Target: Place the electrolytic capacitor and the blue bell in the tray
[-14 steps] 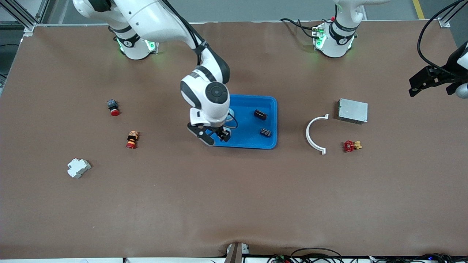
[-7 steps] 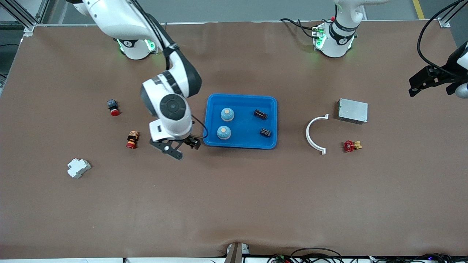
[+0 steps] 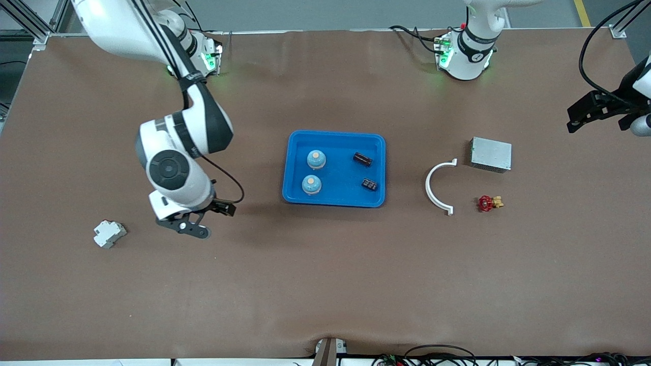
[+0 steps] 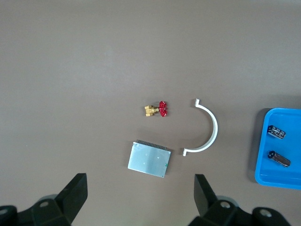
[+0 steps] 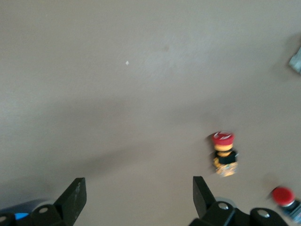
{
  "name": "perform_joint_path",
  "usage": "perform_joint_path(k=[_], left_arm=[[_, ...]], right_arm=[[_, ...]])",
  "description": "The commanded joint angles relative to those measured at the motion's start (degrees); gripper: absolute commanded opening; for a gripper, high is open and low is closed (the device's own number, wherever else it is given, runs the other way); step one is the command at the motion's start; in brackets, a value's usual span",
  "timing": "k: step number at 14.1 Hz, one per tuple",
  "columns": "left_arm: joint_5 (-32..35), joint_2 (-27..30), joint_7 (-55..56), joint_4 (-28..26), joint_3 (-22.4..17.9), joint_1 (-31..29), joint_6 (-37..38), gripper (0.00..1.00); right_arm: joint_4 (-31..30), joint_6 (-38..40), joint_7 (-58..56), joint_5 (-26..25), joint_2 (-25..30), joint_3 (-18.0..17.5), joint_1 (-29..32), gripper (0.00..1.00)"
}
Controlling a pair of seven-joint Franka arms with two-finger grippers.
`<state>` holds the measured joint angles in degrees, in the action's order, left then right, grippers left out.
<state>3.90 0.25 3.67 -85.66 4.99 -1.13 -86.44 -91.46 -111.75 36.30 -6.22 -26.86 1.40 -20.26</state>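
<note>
White arms with black joints, black fingers, green base lights.

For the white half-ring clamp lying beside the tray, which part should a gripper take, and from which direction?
Probably the middle of the arc of the white half-ring clamp, coming straight down. It lies flat on the table, and the band is thin there, so one finger can go inside the curve and one outside.

The tray looks like glossy bright-blue plastic, smooth at the rim. The table wears a matt brown covering, faintly creased. The grey metal box, seen between the left gripper's spread jaws, has a dull brushed sheen. The curved bracket beside it seems smooth white plastic. The valve shows a brassy metal body and red handwheel.
</note>
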Motion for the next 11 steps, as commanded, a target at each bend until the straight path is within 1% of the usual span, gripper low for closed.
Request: perform_joint_path(k=[1, 5, 11], left_arm=[[-0.8, 1.0, -0.5, -0.5, -0.2, 0.0, 0.7, 1.0], [-0.3, 1.0, -0.6, -0.6, -0.1, 0.1, 1.0, 1.0], [-0.3, 0.9, -0.6, -0.7, -0.1, 0.1, 1.0, 1.0]], right_arm=[[-3.5, 1.2, -8.2, 0.6, 5.5, -0.9, 3.8, 1.0], [-6.3, 2.2, -19.8, 0.6, 10.9, -0.9, 8.0, 1.0], [-6.4, 7.9, -31.7, 0.6, 18.2, -0.9, 13.0, 1.0]])
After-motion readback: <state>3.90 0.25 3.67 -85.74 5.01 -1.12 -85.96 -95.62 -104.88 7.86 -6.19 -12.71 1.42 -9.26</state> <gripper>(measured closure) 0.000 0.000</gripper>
